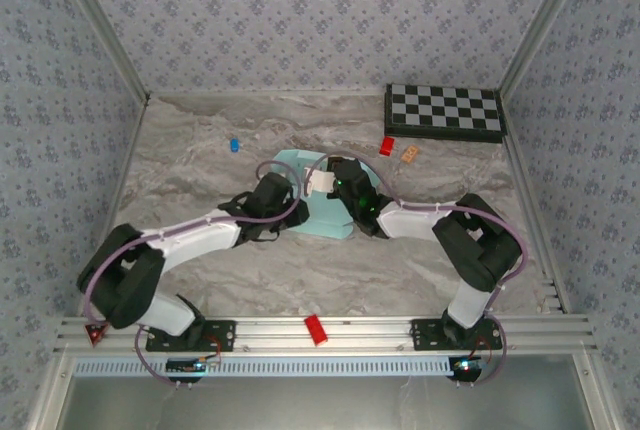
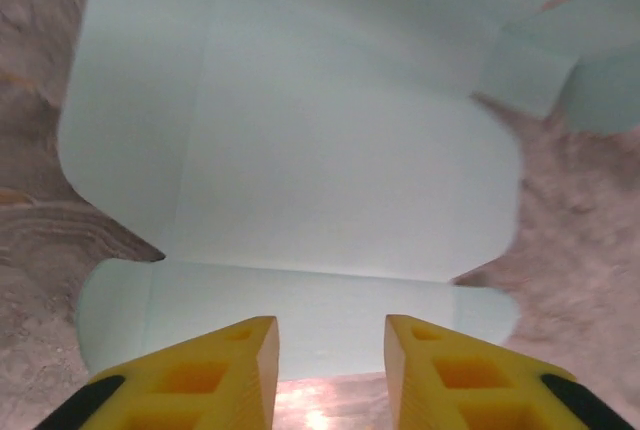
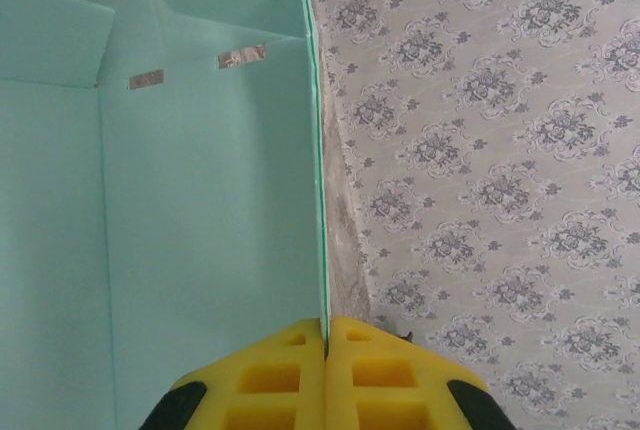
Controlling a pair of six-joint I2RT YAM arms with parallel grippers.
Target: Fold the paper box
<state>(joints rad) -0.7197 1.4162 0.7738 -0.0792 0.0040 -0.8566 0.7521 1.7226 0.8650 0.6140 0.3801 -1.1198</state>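
Observation:
The paper box [image 1: 298, 163] is a pale light-blue card sheet, partly folded, lying mid-table between the two arms. In the left wrist view its flat panels and rounded flaps [image 2: 330, 150] spread out ahead of my left gripper [image 2: 330, 328]. That gripper is open, its yellow fingers [image 2: 235, 360] apart just over the near flap's edge with nothing pinched. My right gripper [image 3: 325, 324] is shut on the thin edge of an upright panel of the paper box [image 3: 200, 230]. The two grippers meet over the sheet in the top view, the right gripper [image 1: 333, 186] at its right side.
A black-and-white checkerboard [image 1: 444, 112] lies at the back right. A red block [image 1: 387, 146] and an orange piece [image 1: 409, 154] sit near it, a small blue piece [image 1: 233, 143] at back left. Another red block [image 1: 316, 330] rests on the front rail. Patterned walls enclose the table.

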